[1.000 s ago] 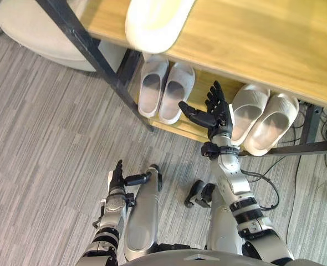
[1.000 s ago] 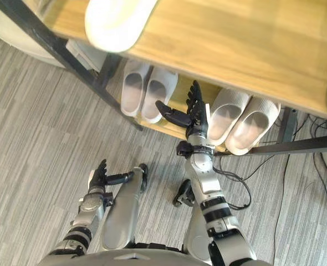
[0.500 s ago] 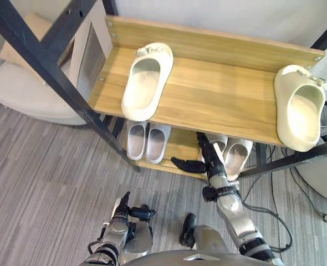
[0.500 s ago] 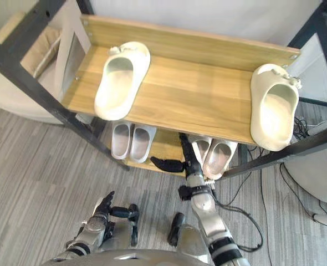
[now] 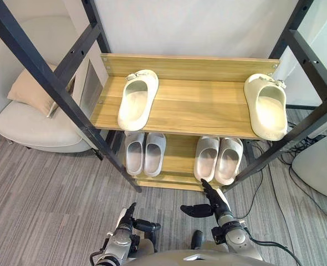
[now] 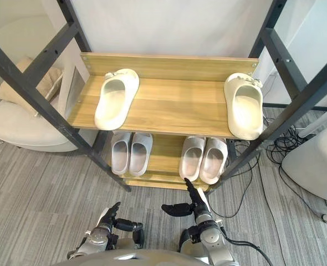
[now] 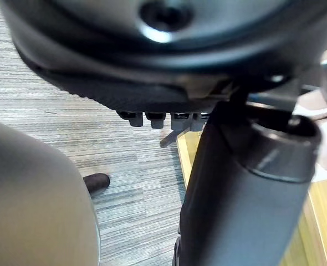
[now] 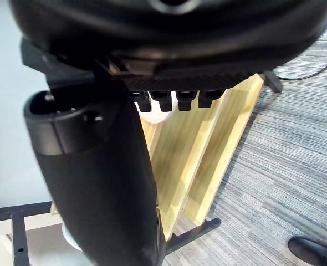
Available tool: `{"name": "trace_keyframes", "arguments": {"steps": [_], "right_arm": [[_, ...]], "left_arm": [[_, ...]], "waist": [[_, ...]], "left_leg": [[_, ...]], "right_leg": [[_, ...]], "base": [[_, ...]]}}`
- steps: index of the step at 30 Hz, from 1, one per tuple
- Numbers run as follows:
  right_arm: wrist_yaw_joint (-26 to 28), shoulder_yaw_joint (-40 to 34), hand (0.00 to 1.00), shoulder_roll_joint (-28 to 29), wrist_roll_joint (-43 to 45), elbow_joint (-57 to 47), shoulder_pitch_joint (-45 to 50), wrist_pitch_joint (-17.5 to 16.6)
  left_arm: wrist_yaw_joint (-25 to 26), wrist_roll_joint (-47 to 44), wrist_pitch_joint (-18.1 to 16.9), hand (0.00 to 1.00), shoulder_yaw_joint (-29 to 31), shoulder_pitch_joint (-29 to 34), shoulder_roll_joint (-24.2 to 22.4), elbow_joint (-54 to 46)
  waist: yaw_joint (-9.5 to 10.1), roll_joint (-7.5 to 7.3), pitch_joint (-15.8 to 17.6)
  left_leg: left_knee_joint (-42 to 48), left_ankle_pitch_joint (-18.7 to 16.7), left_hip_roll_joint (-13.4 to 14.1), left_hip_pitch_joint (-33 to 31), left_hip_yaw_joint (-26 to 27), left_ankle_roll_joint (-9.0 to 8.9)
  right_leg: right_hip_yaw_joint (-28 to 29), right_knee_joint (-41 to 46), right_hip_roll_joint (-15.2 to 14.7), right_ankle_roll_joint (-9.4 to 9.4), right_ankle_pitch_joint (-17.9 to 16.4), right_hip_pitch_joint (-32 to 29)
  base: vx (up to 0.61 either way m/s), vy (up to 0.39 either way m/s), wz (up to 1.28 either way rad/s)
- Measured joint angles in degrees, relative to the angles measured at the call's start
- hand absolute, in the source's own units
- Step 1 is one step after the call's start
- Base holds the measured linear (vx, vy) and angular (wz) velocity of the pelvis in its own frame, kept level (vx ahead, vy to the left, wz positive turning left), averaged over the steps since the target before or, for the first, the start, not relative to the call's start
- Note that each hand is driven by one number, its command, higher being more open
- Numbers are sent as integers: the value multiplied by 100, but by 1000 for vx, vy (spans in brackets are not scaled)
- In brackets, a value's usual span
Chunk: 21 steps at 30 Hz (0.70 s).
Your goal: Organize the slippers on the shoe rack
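Note:
Two cream slippers lie far apart on the wooden top shelf [image 5: 208, 108] of the shoe rack: one at the left [image 5: 137, 98], one at the right [image 5: 266, 105]. On the lower shelf stand a pale grey pair [image 5: 144, 153] and a beige pair [image 5: 219, 159], each side by side. My right hand [image 5: 210, 204] hovers over the floor just in front of the rack, below the beige pair, open and empty, its thumb pointing left. My left hand [image 5: 131, 220] hangs low near the floor, open and empty. The right wrist view shows the lower shelf's front edge [image 8: 208, 160] past straight fingers.
Black metal posts [image 5: 47, 77] slant across the rack's left and right sides. A pale armchair with a cushion [image 5: 30, 119] stands to the left. A white rounded object [image 5: 318, 166] and loose cables [image 5: 296, 145] lie to the right. Grey carpet spreads in front.
The camera has lifted, bringing the whole rack and top shelf into view. My right hand has drawn back from beside the beige pair to the floor in front of the rack.

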Motion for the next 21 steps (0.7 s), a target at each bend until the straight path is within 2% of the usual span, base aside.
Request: {"name": "trace_keyframes", "arguments": {"steps": [4,8,12,14,18,21], "right_arm": [[16,-194,100,29,1,209,19,15],[18,-397,100,18,1,624,41,45],[8,-579,100,20,16,674,113,61],[26,-635,100,-9,41,741,117,61],[216,-757,100,-41,414,751,220,10],[284,-802,100,-65,460,805,232,-14]], "left_arm": [[-63,-43,-14,100,-193,26,5,-10],[-180,-59,-21,100,-746,135,83,-434],[-344,-289,-32,100,-1304,432,188,-1334],[-505,-524,-65,100,-1677,696,345,-2262],[-1066,-1198,-327,100,-2403,1072,899,-3910],[-1303,-1465,-406,100,-2768,1110,1112,-4401]], "waist": [[-29,51,-57],[-57,75,-76],[-64,79,-79],[-65,89,-100],[-67,155,-139],[-68,194,-182]], "left_leg": [[-122,52,0,41,13,-7],[-178,85,-1,103,-8,30],[-242,105,-20,118,-83,42],[-281,107,-29,123,-117,43],[-317,112,-54,184,-211,50],[-343,110,-57,249,-238,50]], "right_leg": [[50,-150,35,19,79,21],[41,-310,73,-18,157,141],[-38,-394,81,-18,157,200],[-80,-404,101,-15,139,209],[-184,-403,90,4,77,308],[-216,-403,87,12,44,370]], "base": [[-30,2,-6],[8,-2,0],[45,-5,10],[48,-7,10],[43,1,11],[15,4,8]]}}
